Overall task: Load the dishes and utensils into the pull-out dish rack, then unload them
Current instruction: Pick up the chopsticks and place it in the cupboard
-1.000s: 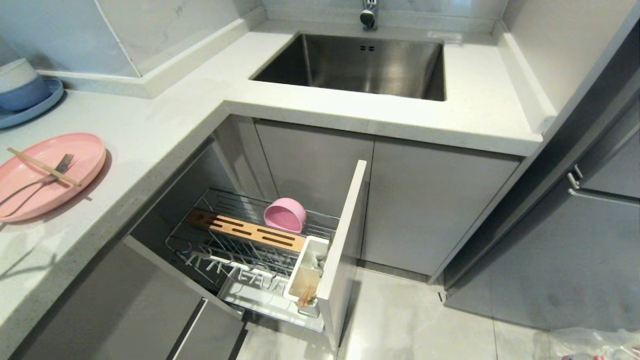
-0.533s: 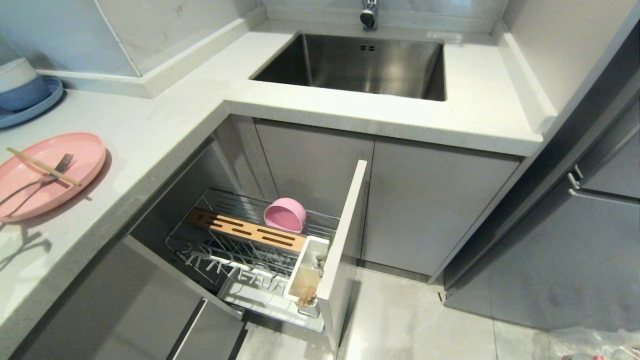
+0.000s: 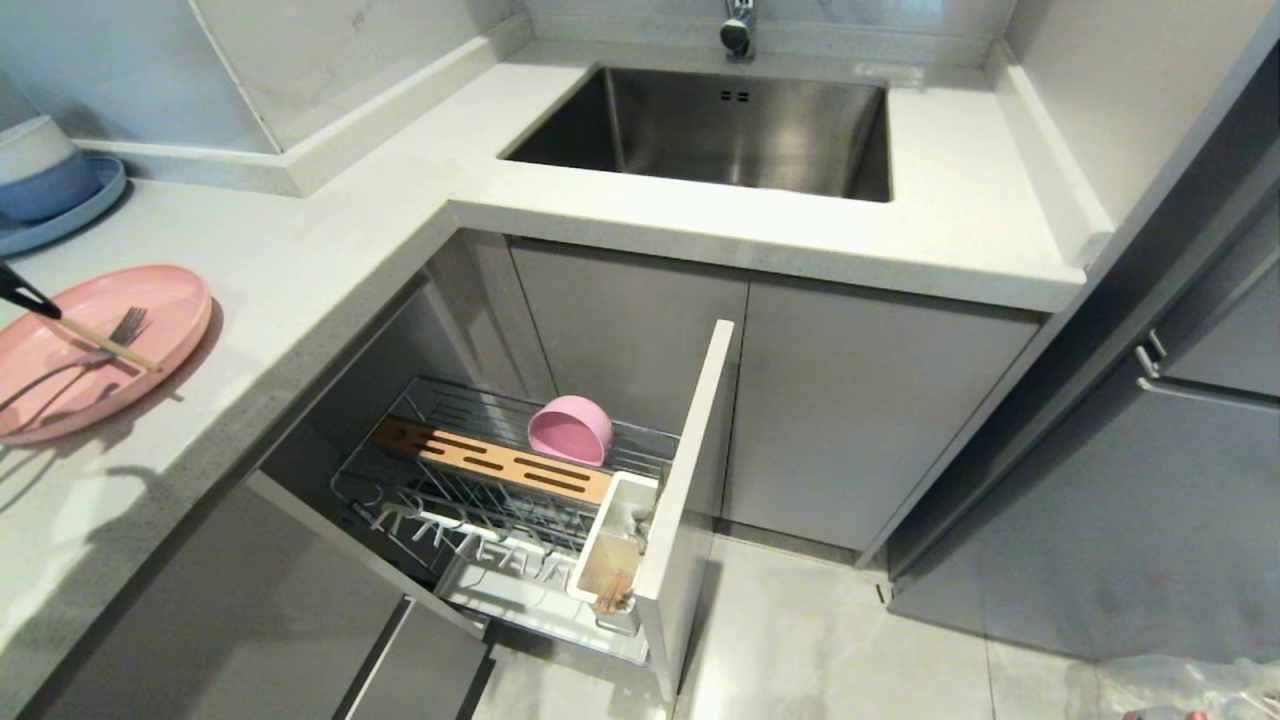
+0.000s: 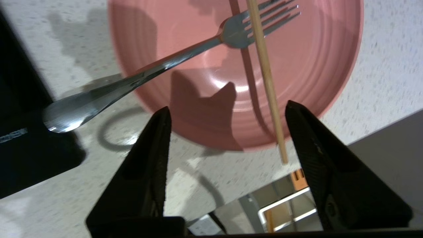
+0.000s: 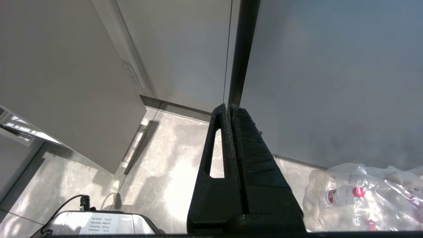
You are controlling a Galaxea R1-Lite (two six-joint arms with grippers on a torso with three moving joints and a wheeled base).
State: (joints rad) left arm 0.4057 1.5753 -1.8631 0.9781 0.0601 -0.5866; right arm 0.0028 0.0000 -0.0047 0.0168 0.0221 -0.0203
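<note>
Left gripper (image 4: 228, 109) still approaching, spread above chopstick (image 4: 264, 76) on plate (image 4: 310, 66).

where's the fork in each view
Head view: the fork lies on the pink plate at the far left, on the counter.
Left wrist view: the fork runs across the plate, beyond the open left gripper.
Right wrist view: not in it.
Shared landmark: the chopstick crossing the fork's tines.
</note>
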